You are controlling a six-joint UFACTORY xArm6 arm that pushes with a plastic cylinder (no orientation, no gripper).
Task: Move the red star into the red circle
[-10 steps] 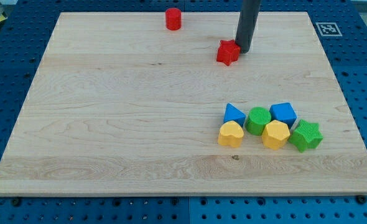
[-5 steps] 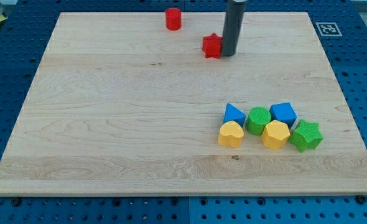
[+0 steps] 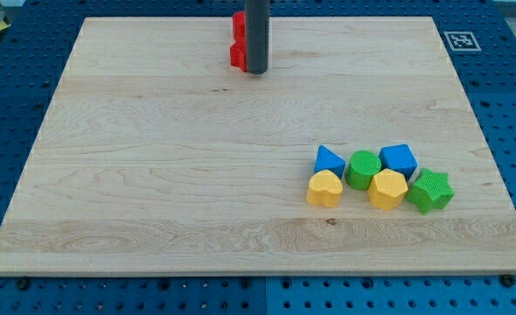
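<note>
The red star (image 3: 237, 55) lies near the view's top edge of the wooden board, partly hidden behind my rod. The red circle block (image 3: 238, 24) stands just above it, touching or nearly touching it, and is also partly hidden. My tip (image 3: 255, 72) rests on the board against the star's right side.
A cluster of blocks sits at the view's lower right: a blue triangle (image 3: 329, 160), a green circle (image 3: 362, 169), a blue cube (image 3: 399, 161), a yellow heart (image 3: 324, 188), a yellow hexagon (image 3: 387, 189) and a green star (image 3: 430, 191). The board's top edge (image 3: 153, 17) is close to the red blocks.
My tip has pushed the red star left and up, from the board's upper middle to just below the red circle. The other blocks have not moved.
</note>
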